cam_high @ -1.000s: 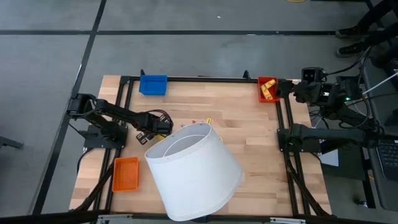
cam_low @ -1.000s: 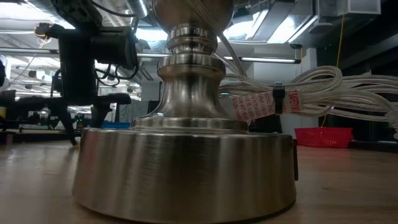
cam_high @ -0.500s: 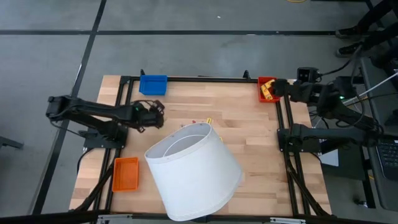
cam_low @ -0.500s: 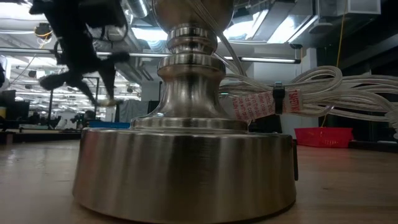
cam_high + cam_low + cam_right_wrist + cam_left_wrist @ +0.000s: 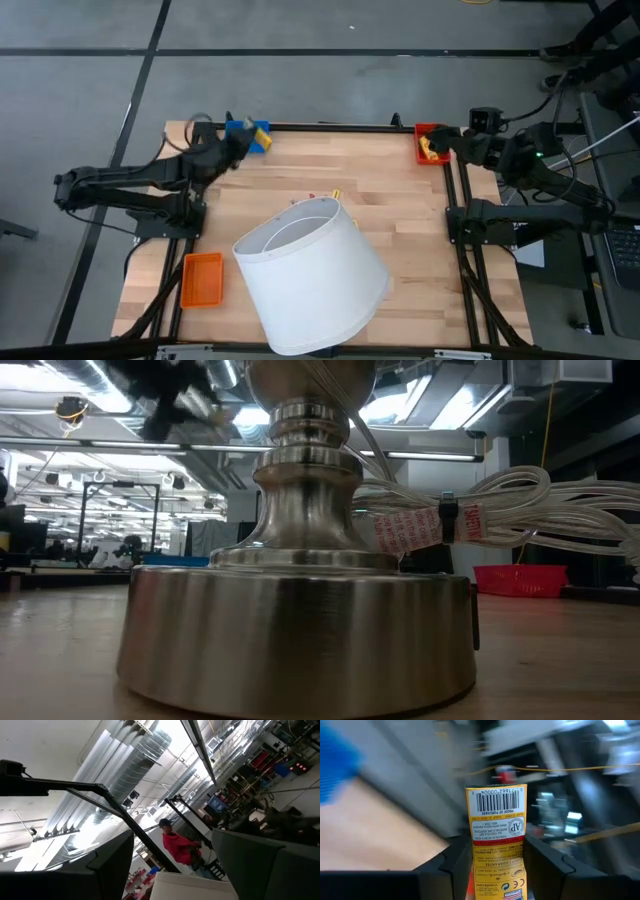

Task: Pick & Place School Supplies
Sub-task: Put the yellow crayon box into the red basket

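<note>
High view is showing a big white lampshade [image 5: 312, 275] lying below and to the right of the left gripper [image 5: 238, 145], hiding much of the table [image 5: 400, 200]. That gripper is rising near the blue tray [image 5: 252, 135], its fingers clamping a yellow crayon box [image 5: 497, 840]; the box is still being carried upward. Right gripper [image 5: 447, 143] is hanging beside the red tray [image 5: 428, 142], which is already holding yellow pieces; its fingers are partly spread. Small items [image 5: 336, 194] beside the shade are waiting, awkwardly close to it.
</note>
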### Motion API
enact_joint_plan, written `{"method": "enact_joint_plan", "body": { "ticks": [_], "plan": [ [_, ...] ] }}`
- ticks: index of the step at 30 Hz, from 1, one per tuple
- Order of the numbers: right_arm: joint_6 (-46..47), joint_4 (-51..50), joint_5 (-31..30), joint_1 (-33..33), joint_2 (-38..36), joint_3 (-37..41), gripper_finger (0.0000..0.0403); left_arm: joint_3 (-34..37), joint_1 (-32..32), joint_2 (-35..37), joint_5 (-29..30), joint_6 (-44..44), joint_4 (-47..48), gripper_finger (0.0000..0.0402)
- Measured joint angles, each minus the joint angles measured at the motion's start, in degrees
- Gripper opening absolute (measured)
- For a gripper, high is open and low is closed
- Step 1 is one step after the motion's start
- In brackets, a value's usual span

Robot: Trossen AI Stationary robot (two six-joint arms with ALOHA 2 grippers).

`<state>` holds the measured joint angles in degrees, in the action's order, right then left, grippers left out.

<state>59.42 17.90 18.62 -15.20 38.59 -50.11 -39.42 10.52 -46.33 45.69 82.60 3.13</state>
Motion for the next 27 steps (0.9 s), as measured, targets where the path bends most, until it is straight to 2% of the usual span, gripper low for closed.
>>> {"method": "enact_joint_plan", "body": {
  "ticks": [5, 9, 13, 16, 20, 24, 27],
  "plan": [
    [0.77, 1.11, 0.65, -0.02, 3.81, -0.04, 0.0272, -0.31, 3.89, -0.94, -7.63, -12.01, -17.60, 0.0155],
    [-0.14, 6.15, 1.62, 0.00, 7.28, -1.19, 0.0272, -3.19, 5.18, -2.95, -14.37, -17.88, -23.38, 0.0155],
    [-10.25, 5.16, 1.89, 0.18, 11.27, -10.53, 0.0272, -8.51, 5.36, -6.57, -20.65, -22.27, -24.60, 0.0155],
    [-20.04, -4.19, 2.18, 1.21, 14.03, -20.11, 0.0272, -14.35, 5.34, -9.87, -24.79, -25.49, -24.92, 0.0155],
    [-33.56, -23.56, 0.82, 2.83, 18.66, -33.14, 0.0272, -23.03, 5.34, -15.11, -30.44, -29.83, -23.69, 0.0155],
    [-44.26, -40.28, -8.10, 5.20, 23.59, -44.63, 0.0272, -31.58, 4.64, -19.64, -34.19, -33.62, -23.56, 0.0155],
    [-50.21, -45.63, -14.39, 8.06, 27.39, -50.34, 0.0272, -36.79, 3.21, -22.42, -35.13, -37.49, -22.79, 0.0155]
  ]
}}
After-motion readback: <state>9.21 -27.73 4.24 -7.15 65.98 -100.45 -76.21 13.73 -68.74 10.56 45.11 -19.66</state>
